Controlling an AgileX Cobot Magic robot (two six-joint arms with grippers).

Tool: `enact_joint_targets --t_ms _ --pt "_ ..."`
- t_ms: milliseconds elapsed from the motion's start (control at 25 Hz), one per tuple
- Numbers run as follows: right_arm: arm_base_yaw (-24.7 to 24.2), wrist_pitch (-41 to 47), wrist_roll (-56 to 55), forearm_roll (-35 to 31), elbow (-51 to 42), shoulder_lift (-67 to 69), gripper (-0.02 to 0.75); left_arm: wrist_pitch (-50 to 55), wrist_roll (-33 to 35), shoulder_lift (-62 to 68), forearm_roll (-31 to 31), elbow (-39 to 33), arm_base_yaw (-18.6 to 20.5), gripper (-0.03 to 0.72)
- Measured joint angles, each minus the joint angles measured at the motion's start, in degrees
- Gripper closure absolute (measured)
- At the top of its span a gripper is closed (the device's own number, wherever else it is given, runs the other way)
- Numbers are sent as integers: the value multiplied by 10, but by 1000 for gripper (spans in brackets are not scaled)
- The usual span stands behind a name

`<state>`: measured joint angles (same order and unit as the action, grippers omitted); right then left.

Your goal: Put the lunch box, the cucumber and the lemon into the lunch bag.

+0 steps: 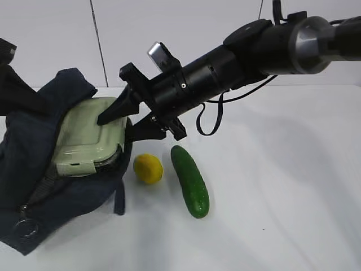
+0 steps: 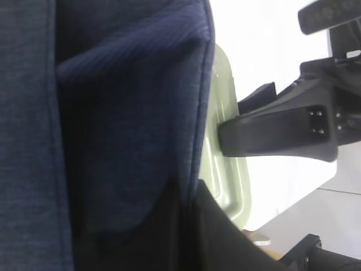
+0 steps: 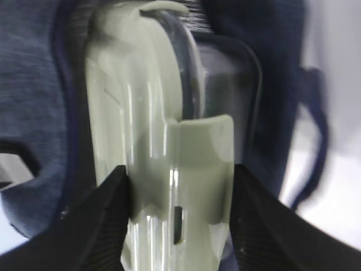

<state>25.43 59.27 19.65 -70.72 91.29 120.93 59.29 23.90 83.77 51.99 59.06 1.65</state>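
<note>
Lunch box tilted, half inside bag mouth, long axis into opening, right gripper pinching its edge, left gripper clamped on bag fabric, white table, pale wall.

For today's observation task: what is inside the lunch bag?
The lunch box sits partly inside the lunch bag, gripped by the right gripper. Fabric hides the bag's deeper interior.

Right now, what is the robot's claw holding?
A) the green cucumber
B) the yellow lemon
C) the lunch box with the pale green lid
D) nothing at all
C. The right gripper has its jaws closed on either side of the lunch box, which sits partway in the lunch bag, while the lemon and the cucumber lie on the table untouched.
</note>
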Motion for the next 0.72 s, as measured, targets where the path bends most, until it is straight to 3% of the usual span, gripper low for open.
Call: enact_joint_targets --t_ms 720 --pt "63 -69 27 47 40 13 347 23 -1 0 6 0 0 694"
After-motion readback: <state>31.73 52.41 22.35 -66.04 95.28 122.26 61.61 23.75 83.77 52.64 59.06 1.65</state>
